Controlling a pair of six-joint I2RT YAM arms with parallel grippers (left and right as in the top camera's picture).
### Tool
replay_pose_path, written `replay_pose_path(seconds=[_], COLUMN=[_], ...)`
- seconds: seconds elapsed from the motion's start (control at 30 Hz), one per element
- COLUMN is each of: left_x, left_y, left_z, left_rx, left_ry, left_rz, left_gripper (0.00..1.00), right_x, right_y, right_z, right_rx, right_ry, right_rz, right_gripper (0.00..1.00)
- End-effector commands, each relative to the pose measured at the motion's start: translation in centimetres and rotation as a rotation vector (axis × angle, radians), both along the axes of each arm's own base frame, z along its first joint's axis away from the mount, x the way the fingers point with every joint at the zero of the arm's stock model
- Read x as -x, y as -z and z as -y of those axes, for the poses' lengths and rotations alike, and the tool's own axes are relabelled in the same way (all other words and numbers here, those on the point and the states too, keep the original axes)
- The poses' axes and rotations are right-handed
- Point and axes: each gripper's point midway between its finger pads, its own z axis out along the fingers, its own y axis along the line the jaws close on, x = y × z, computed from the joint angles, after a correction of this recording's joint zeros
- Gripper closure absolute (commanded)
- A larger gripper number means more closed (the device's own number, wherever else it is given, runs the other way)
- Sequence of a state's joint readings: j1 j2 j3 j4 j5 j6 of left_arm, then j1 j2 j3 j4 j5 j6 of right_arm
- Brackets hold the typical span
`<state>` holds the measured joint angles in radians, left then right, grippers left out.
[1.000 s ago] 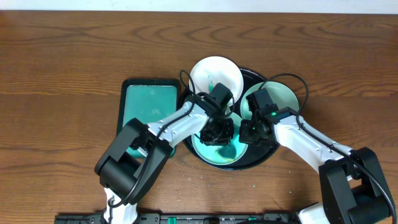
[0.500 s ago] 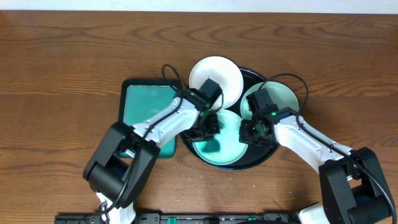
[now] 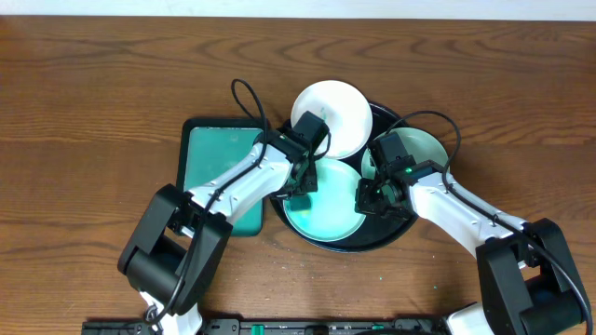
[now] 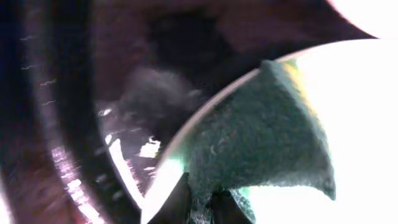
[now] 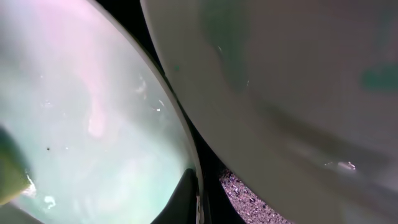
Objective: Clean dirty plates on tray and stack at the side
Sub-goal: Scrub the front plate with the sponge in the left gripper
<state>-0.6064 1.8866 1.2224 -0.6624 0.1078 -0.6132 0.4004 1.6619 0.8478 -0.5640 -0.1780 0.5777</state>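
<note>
A teal basin (image 3: 209, 177) with a black rim sat on the wooden tabletop (image 3: 93, 93), just left of the tray. The left arm reached over the basin's far right corner, and its left hand (image 3: 300, 194) was above the left edge of the near plate (image 3: 331, 209). That hand was closed on a dark green sponge (image 4: 261, 137). In the left wrist view the sponge lay across the plate's rim, pinched between the fingers (image 4: 180, 205).

The near plate carried a blue-green film over most of its face and lay in the near part of the round black tray (image 3: 384, 240). The far plate (image 3: 340, 107) looked white and sat at the tray's far left, overhanging the rim. The right hand (image 3: 366, 197) was at the near plate's right edge and appeared clamped on its rim. The right plate (image 3: 424, 149), faintly green, lay at the tray's right and was partly hidden by the right arm. In the right wrist view its edge overlapped the near plate's rim.
</note>
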Motion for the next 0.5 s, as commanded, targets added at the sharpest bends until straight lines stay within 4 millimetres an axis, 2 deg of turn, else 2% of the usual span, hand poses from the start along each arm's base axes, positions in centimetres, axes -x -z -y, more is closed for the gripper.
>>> replay_pose_path(seconds=[0.0,0.1,0.2,0.37,0.47], left_x=[1.3,3.4,5.5,8.8,9.5], left_y=[1.5,1.6,1.9,1.3,1.1], left_z=[2.6,6.1,8.3,10.8,11.0], left_rx=[0.138,0.266,0.312,0.379,0.384], left_ry=[0.071,0.140,0.201,0.281,0.290], left_rz=[-0.097,-0.163,-0.215,-0.289,-0.313], left_gripper=[0.93,0.93,0.93,0.93,0.93], right_x=[0.1,0.1,0.1,0.1,0.1], right_y=[1.6,1.6,1.6,1.6,1.6], right_z=[1.8,1.8,1.8,1.8,1.8], right_rx=[0.104,0.104,0.104,0.105,0.105], right_ry=[0.021,0.021,0.021,0.021,0.021], right_rz=[-0.009,-0.008,-0.009,-0.009,-0.009], right_gripper=[0.99,0.99,0.99,0.99,0.99])
